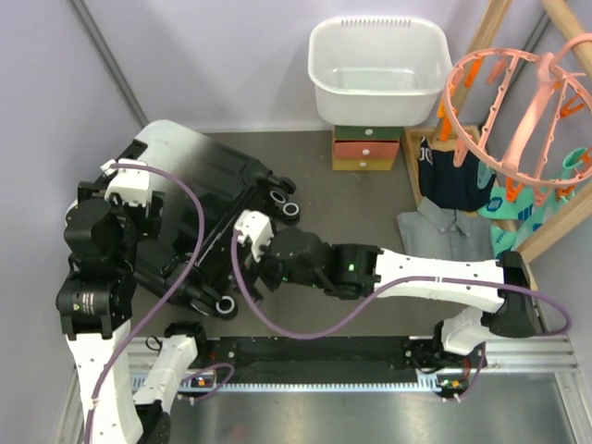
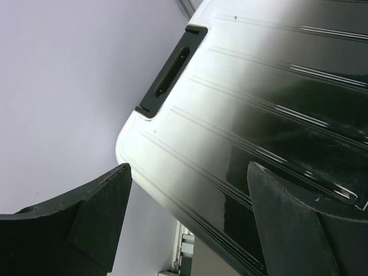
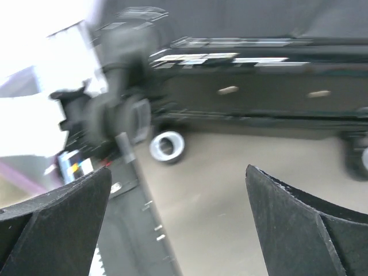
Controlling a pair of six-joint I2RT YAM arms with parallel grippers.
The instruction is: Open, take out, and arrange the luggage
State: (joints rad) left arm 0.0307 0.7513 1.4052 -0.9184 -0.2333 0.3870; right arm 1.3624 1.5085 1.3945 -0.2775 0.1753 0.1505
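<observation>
The suitcase [image 1: 199, 199] lies on the left of the counter [image 1: 361, 199], looking shut, white end toward the back wall, wheels [image 1: 290, 211] pointing right. The left hand [image 2: 188, 184] hangs over its ribbed shell near the black handle [image 2: 169, 72], fingers spread wide, gripping nothing. The right hand [image 3: 178, 190] sits low just beside the wheeled edge, wide open and empty too, its view blurred; the basket [image 1: 377, 69] and drawer box [image 1: 366, 148] stand well apart at the back.

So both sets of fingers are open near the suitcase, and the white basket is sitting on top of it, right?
Not quite. The white basket sits on the small drawer box, apart from the suitcase, as the top external view shows. The left fingers and right fingers are indeed open near it.
</observation>
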